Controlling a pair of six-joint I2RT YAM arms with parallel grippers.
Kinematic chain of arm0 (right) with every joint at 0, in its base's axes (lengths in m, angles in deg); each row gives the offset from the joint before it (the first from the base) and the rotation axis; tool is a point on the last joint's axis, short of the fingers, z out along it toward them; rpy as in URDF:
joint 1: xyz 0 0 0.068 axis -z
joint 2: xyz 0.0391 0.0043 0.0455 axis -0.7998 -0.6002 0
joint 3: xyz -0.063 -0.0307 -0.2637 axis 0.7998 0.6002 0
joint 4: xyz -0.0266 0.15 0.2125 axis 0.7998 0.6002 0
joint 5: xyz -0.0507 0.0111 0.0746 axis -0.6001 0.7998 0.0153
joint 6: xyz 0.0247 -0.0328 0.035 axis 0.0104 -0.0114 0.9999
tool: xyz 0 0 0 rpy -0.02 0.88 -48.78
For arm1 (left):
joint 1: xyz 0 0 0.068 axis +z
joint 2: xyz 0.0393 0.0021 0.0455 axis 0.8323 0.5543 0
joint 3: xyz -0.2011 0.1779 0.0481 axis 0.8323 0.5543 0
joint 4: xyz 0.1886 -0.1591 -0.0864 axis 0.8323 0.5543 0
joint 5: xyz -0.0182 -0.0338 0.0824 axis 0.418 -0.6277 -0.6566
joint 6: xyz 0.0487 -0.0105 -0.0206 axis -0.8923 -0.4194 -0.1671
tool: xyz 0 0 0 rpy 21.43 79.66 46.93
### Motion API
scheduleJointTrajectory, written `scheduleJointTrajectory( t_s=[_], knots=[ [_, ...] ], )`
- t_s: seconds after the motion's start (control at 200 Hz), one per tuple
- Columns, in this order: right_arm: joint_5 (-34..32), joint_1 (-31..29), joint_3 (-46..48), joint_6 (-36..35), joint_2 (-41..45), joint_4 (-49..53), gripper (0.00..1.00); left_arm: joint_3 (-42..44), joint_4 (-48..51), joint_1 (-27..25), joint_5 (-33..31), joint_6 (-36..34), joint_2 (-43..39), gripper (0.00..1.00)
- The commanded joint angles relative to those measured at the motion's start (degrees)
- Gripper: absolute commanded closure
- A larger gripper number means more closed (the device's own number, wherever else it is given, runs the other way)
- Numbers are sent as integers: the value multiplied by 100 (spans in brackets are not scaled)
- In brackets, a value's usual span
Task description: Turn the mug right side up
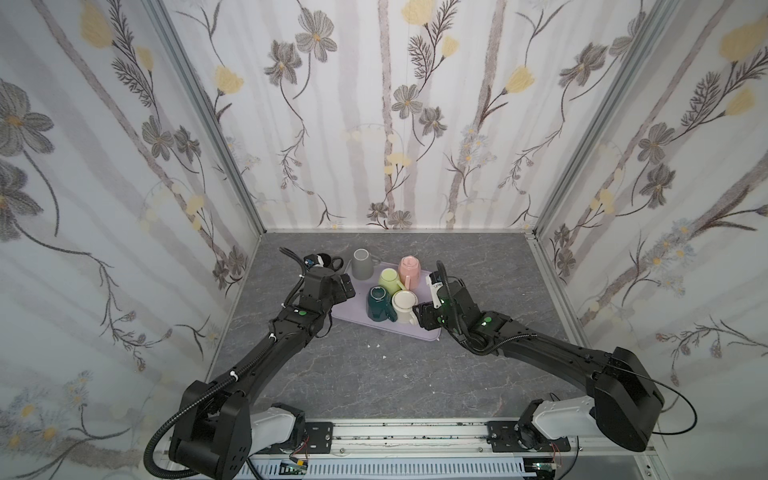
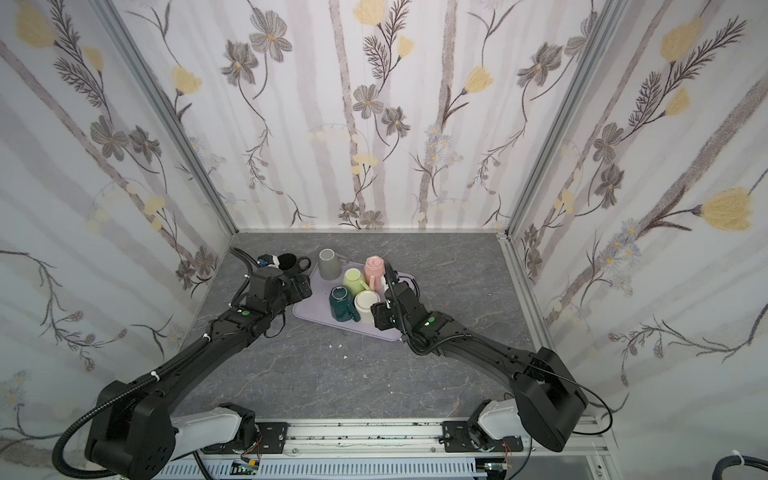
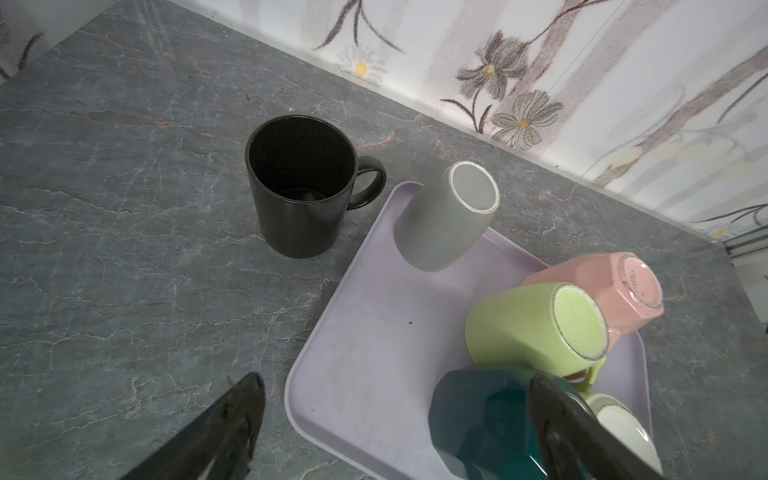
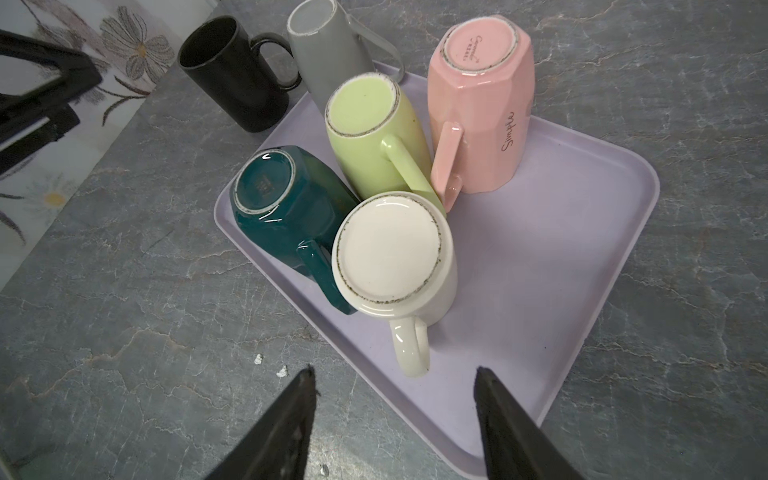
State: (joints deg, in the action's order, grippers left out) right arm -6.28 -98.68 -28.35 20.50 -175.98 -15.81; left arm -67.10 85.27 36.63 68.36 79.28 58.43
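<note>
The grey, marble-veined counter (image 1: 374, 374) carries a lavender plastic tray (image 4: 561, 249) with rounded corners, and five mugs stand bottom-up on it in a tight cluster. A tall black ceramic mug (image 3: 299, 199) stands upright on the bare counter just beside the tray's far corner. Next to it, on the tray, is the grey ceramic mug (image 3: 444, 224), inverted. The pink faceted mug (image 4: 482, 112) lettered "Simple" and the pale green mug (image 4: 374, 137) stand side by side behind the mug I am after, which is the cream ceramic mug (image 4: 395, 253). It is upside down near the tray's front edge with its handle pointing straight at me. The dark teal faceted mug (image 4: 286, 216) crowds it on one side, its handle against the cream wall, and the green mug stands close behind it. That leaves the handle side and the side away from the teal mug free. My right fingers (image 4: 291, 415) are apart and holding nothing, hovering low over the tray's front rim with the cream handle's end just ahead of the gap between them, not touching. My left fingers (image 3: 232, 419) are spread wide and empty over the tray's other side, near the teal mug. A few small white crumbs (image 4: 258, 359) lie on the counter just off the tray's front edge.
</note>
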Motion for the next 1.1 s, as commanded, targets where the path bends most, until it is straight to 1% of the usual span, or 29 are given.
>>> scheduleJointTrajectory(
  t_s=[0.0,0.035,0.105,0.245,0.505,0.655,0.819,1.099],
  knots=[
    [97,-49,-206,24,-220,284,46,284,-168,-32,371,87,-271,0],
    [135,-58,-258,30,-410,332,49,450,-325,-57,465,96,-368,0],
    [128,-67,-339,53,-530,406,55,777,-699,-116,635,55,-524,0],
    [69,-67,-503,91,-733,528,57,980,-1105,-164,883,39,-661,0],
    [40,-66,-695,80,-1074,557,59,1013,-1325,-297,1153,-76,-670,0],
    [31,-66,-705,78,-1186,502,59,1029,-1402,-331,1214,-66,-673,0],
    [14,-58,-769,91,-1321,428,64,1024,-1434,-358,1287,-59,-650,0],
    [-324,-58,-1115,82,-1566,758,67,1041,-1478,-400,1376,-54,-669,0]
  ],
)
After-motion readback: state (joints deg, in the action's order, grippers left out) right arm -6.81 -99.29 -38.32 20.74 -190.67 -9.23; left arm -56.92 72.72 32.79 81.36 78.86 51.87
